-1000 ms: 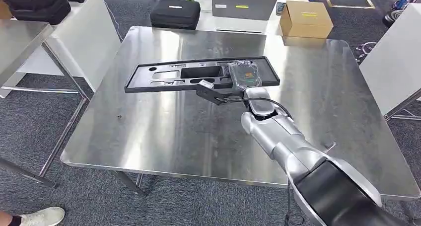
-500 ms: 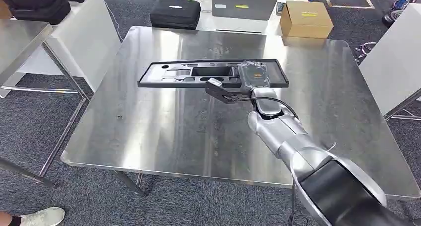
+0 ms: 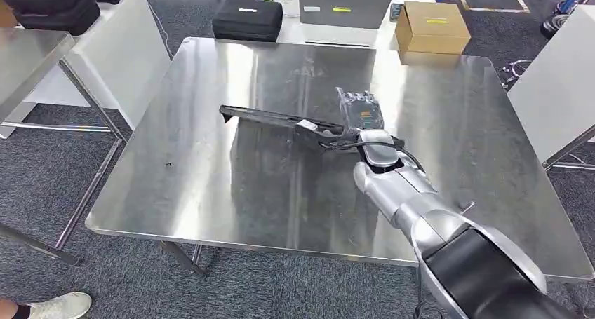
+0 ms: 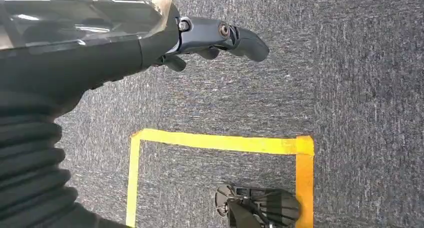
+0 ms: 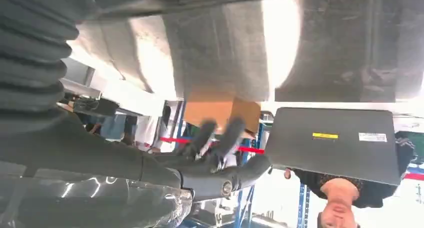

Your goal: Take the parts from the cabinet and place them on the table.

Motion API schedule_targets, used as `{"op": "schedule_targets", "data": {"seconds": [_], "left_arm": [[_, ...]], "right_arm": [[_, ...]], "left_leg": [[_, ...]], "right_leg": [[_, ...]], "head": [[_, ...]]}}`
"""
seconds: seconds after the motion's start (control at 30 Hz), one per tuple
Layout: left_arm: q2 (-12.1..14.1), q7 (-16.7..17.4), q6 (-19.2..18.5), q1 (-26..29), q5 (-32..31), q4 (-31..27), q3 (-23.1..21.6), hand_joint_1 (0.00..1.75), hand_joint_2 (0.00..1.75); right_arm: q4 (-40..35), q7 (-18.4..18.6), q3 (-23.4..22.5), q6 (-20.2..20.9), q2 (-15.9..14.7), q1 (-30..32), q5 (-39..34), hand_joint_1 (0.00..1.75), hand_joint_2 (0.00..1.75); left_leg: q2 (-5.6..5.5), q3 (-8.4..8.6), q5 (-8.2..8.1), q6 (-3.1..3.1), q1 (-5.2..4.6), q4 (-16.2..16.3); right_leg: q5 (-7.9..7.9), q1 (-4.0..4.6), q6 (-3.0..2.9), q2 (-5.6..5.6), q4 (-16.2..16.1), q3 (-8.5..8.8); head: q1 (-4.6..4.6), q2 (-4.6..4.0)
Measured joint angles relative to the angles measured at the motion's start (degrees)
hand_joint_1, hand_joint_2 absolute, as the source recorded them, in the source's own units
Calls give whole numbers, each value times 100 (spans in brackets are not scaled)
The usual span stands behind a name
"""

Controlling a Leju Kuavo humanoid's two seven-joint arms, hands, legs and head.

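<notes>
A long black panel part (image 3: 273, 118) lies low over the steel table (image 3: 210, 186), turned edge-on so it looks like a thin strip, with its reflection beneath. Its right end is next to my right hand (image 3: 359, 119), which is wrapped in clear plastic. In the right wrist view the fingers (image 5: 216, 137) are blurred and spread away from the thumb (image 5: 227, 184), with nothing between them. The part's dark edge (image 5: 200, 0) runs along the table behind the hand. My left hand (image 4: 210, 37) hangs over the carpet and holds nothing.
Beyond the table's far edge are a grey laptop (image 3: 345, 5), a cardboard box (image 3: 431, 26) and a black case (image 3: 247, 17). White panels stand at both sides, with another table at the left. A person's shoe (image 3: 63, 305) is by the near left corner.
The panel has swung from face-up to edge-on and sunk toward the table, shifting slightly right. My right hand's fingers have come off it.
</notes>
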Motion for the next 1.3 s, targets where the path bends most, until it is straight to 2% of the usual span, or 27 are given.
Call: {"op": "schedule_targets", "data": {"seconds": [0.27, 0.57, 0.7, 0.73, 0.83, 0.93, 0.97, 1.0, 1.07, 1.1, 1.17, 1.2, 1.27, 1.3], "left_arm": [[2, -63, -2, 0, 0, 0, -11, 0, 175], [0, -68, -26, 0, -9, 0, -46, 0, 175], [0, -68, -31, 0, 28, 0, -50, 0, 175], [0, -68, -31, 0, 39, 0, -50, 0, 0], [0, -68, -31, 0, 55, 0, -50, 0, 0], [2, -68, -33, 0, 94, 0, -50, 0, 0], [2, -68, -39, 0, 94, 0, -52, 0, 0], [4, -68, -70, 0, 94, 0, -55, 0, 0], [11, -55, -129, -1, 103, 0, -59, 0, 0], [13, -52, -149, -2, 105, 0, -61, 0, 0], [17, -52, -162, -2, 105, 0, -63, 0, 0], [22, -52, -208, -2, 116, 0, -63, 0, 0], [33, -72, -280, -2, 138, 0, -63, 0, 0], [39, -85, -317, -7, 160, 0, -63, 0, 0]], "right_arm": [[2, -72, -4, -24, -4, 0, 94, 0, 0], [0, -216, -46, -241, -11, -1, 184, 0, 0], [-9, -413, -188, -361, 2, -2, 48, 0, 0], [-9, -468, -223, -376, 11, -2, -9, 0, 0], [-42, -695, -378, -380, 61, -2, -256, 0, 0], [-190, -1398, -748, -277, 179, -1, -1028, 0, 0], [-267, -1631, -895, -120, 221, -1, -1346, 0, 0], [-372, -1911, -1080, 209, 273, 0, -1803, 0, 0], [-608, -2322, -1459, 1044, 365, 23, -2668, 0, 0], [-758, -2446, -1675, 1319, 417, 40, -2946, 0, 0], [-922, -2524, -1914, 1541, 483, 49, -3143, 0, 0], [-1010, -2632, -2029, 1892, 505, 64, -3479, 0, 0], [-1315, -2831, -2329, 3052, 551, 211, -4651, 0, 0], [-1505, -2764, -2440, 3605, 568, 335, -5332, 0, 0]], "left_leg": [[0, 0, 0, 0, -3, 0], [1, 1, 0, 0, -2, 0], [0, 0, 0, 0, -2, 0], [1, 0, 0, 0, -2, 0], [0, 0, 0, 0, -2, 0], [3, 1, 0, 0, -2, 0], [2, 1, 0, 0, -2, 0], [1, 1, 0, 0, -2, 0], [2, 1, 0, 0, 0, 0], [1, 1, 0, 0, 0, 0], [-6, 1, 1, 0, 1, 0], [-5, 1, 1, 0, 1, 0], [1, 2, 0, 0, 1, 0], [3, 2, 0, 0, 1, 0]], "right_leg": [[0, -1, 0, 0, -1, 1], [0, -1, 0, 0, 0, 0], [0, -1, 0, 0, 0, 2], [0, -1, 0, 0, 0, 2], [0, -1, 0, 0, 0, 3], [0, -1, 1, 0, 0, 2], [0, -1, 0, 1, 1, 3], [0, -1, 0, 0, 1, 2], [0, 0, 0, 0, 1, 0], [0, 0, 0, 0, 1, 0], [0, 0, -1, -2, 1, 2], [-1, 0, -1, -2, 0, 2], [-1, 0, -1, -1, 1, 2], [-1, 0, -1, -1, 0, 2]], "head": [[2, 0], [2, 0], [0, 0], [2, 0], [0, 0], [2, 0], [0, 0], [2, 0], [2, 0], [0, 0], [2, 0], [2, 0], [2, 0], [0, 0]]}}
